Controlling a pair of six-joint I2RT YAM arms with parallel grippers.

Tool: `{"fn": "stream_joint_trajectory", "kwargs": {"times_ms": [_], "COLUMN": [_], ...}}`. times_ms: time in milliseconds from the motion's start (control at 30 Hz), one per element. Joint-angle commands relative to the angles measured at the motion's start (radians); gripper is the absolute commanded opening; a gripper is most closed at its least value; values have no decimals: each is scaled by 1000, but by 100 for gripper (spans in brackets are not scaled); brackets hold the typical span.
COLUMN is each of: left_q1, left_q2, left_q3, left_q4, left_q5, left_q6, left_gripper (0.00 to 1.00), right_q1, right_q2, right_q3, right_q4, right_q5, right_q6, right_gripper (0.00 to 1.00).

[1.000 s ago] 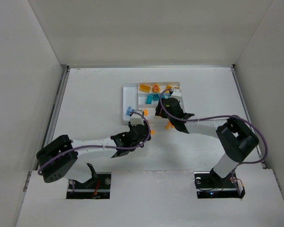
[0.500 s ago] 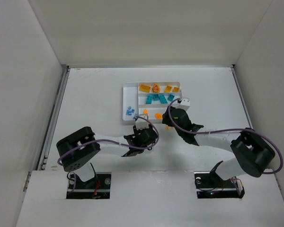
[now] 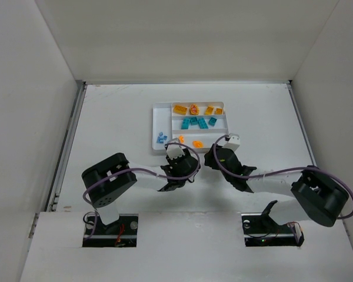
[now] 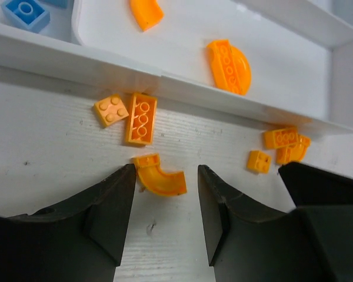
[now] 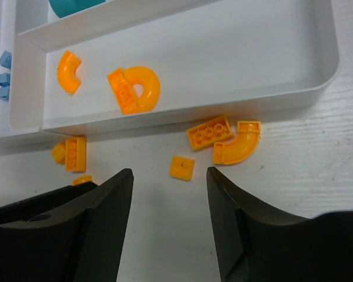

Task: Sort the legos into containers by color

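Pulled back out of the white tray (image 3: 161,117) since a second ago, the right jaws sit just short of its near wall beside the left jaws; teal and orange legos (image 3: 194,122) lie in its long sections.

Left wrist: jaws parted and empty, a curved orange piece (image 4: 160,176) on the counter (image 4: 59,170) between their tips.

Right wrist: jaws parted, empty, a small square orange brick (image 5: 182,167) on the counter ahead, outside the tray.

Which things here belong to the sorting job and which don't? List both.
Job: loose orange bricks on the table; white tray; teal bricks, blue bricks and yellow-orange bricks already in it.
Not the job: purple cables; enclosure walls.
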Motion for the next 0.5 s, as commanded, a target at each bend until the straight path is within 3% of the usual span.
{"fn": "stream_joint_trajectory", "kwargs": {"times_ms": [0, 200, 467], "left_q1": [13, 9, -7], "left_q2": [63, 115, 123], "left_q3": [22, 74, 100], "left_q4": [-73, -151, -199], "left_q5": [8, -2, 8], "left_q6": [-73, -54, 145], "left_gripper": [45, 43, 28], "right_q1": [6, 12, 11], "right_q2": [-48, -93, -179], "right_q3": [-20, -42, -80], "right_q4": [78, 81, 81], "right_q5": [27, 26, 17], "right_q6": [40, 46, 60], "right_gripper": [59, 60, 61]}}
